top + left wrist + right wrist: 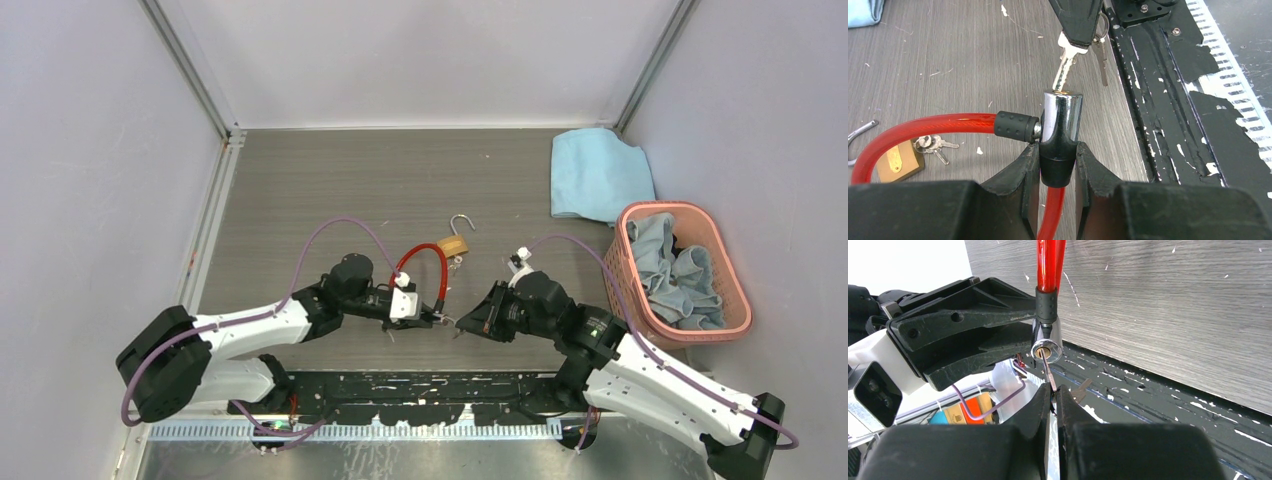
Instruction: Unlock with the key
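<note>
At the near edge of the bench [330, 190], just beyond the black base strip, the left pincer [1058, 162] is closed tight on the black-and-chrome lock body [1062, 112] of the red cable [923, 125]. Facing it from the right, the right pincer [1053, 396] is pinched shut on the head of the key [1066, 67]. The key's blade tip sits in the keyhole at the chrome end, and a second key dangles from the same ring. Farther off, the brass padlock [453, 245] lies beside the cable with a small key bunch [935, 145] touching it. At the right stands a pink basket [662, 206], with a blue cloth [595, 175] beyond it.
</note>
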Controlling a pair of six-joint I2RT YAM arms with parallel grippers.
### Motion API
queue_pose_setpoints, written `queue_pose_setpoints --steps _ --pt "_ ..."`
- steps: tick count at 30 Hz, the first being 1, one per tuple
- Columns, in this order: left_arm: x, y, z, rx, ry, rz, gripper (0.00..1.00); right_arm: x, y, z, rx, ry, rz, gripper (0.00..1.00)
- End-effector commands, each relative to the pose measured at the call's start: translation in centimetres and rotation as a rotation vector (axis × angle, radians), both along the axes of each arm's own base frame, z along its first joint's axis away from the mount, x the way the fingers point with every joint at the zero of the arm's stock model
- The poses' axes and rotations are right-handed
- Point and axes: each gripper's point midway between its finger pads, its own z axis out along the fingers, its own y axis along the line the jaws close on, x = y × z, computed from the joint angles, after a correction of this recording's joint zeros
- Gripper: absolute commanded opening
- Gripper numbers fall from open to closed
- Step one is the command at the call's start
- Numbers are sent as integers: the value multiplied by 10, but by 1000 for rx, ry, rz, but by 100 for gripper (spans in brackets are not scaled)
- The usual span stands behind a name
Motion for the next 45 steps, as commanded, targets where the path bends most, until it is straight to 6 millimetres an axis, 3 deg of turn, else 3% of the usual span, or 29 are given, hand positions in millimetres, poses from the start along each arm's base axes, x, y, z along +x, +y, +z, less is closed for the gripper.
queue_pose_setpoints --steps 1,45 --pt "7 -11 25 -95 -100 -15 0 6 0 8 15 -28 -28 1" --pt "11 -15 17 -85 -104 -4 0 0 0 0 3 -3 0 1"
